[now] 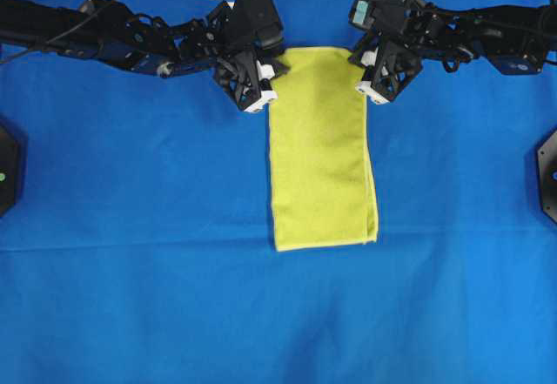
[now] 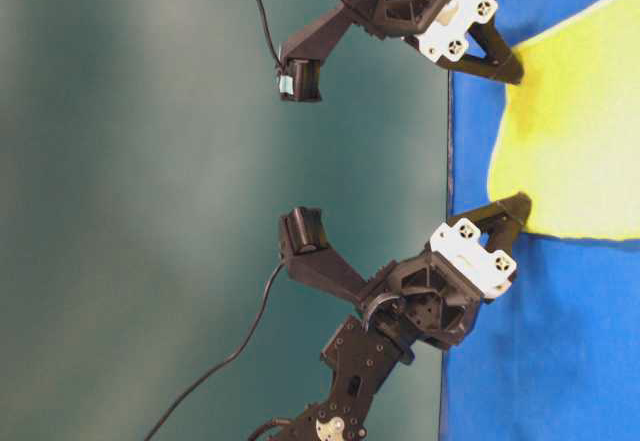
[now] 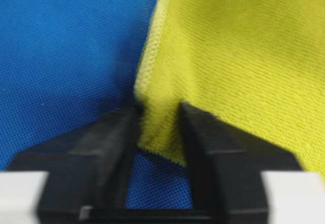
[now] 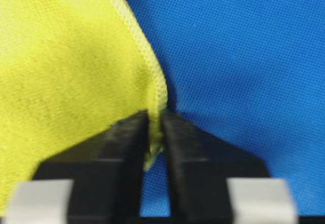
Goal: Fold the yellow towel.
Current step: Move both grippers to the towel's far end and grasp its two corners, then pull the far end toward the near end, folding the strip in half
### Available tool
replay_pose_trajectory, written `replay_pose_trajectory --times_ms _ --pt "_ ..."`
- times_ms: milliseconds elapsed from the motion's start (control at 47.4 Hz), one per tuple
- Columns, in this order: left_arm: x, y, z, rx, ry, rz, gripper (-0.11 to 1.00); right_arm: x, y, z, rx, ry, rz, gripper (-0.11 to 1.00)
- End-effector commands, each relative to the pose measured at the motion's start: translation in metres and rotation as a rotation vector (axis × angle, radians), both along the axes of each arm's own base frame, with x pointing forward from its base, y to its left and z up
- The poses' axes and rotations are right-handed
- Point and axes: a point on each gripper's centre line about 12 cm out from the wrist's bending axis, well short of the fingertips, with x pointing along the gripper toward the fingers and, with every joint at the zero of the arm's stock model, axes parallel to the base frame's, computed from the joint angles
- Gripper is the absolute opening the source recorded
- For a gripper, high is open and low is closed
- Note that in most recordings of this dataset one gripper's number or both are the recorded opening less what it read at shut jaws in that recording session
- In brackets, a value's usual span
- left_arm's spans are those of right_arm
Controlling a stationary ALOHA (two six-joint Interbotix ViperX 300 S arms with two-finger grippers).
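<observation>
Worktop point(image 1: 130, 297): covered edge to edge in bright blue cloth; seen from overhead it fills the picture.

Yellow towel point(image 1: 320, 149): a yellow-green cloth lying flat near the middle of the worktop, as a tall narrow rectangle. It looks folded in two, since a second layer peeks out along its right and bottom edges. A thin, paler stitched hem runs along its border.

Towel's far end: its two top corners lie under the two claws, one corner to each.

Left arm: black, reaching in from the upper left of the overhead view, its tip pointing down at the towel's top left corner.

Left claw point(image 1: 258, 97): its two black fingers point(image 3: 109, 148) are drawn in on the towel's corner. In the left wrist view a bunched fold of yellow fabric sits squeezed between them, with a little blue worktop showing below it.

Right arm: black, reaching in from the upper right, its tip pointing down at the towel's top right corner.

Right claw point(image 1: 371, 89): pinched nearly together on the hemmed edge of the towel. In the right wrist view only a thin sliver of hem shows in the narrow gap between its fingers point(image 4: 190, 153).

Side view: both claws meet the towel's corners at worktop level; a plain dark green backdrop point(image 2: 150, 211) stands behind the arms.
</observation>
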Motion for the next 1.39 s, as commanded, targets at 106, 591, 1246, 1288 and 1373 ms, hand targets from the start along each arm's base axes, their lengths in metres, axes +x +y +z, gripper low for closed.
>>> replay_pose_trajectory --times_ms 106,591,1246,1288,1373 --pt "0.006 -0.002 0.01 0.04 -0.012 -0.031 0.05 -0.003 -0.001 0.0 0.006 0.02 -0.003 0.04" --pt "0.018 0.006 0.049 0.097 -0.065 -0.043 0.05 -0.019 -0.008 0.034 -0.021 -0.033 -0.054 0.04" --pt "0.026 -0.001 0.077 0.126 -0.008 -0.099 0.05 -0.037 0.002 0.069 -0.041 -0.059 -0.068 0.04" --pt "0.025 -0.01 0.078 0.123 -0.002 -0.117 0.05 -0.037 0.009 0.071 -0.032 -0.058 -0.059 0.04" --pt "0.02 -0.033 0.077 0.103 0.02 -0.158 0.05 -0.038 0.03 0.074 -0.011 -0.063 -0.03 0.04"
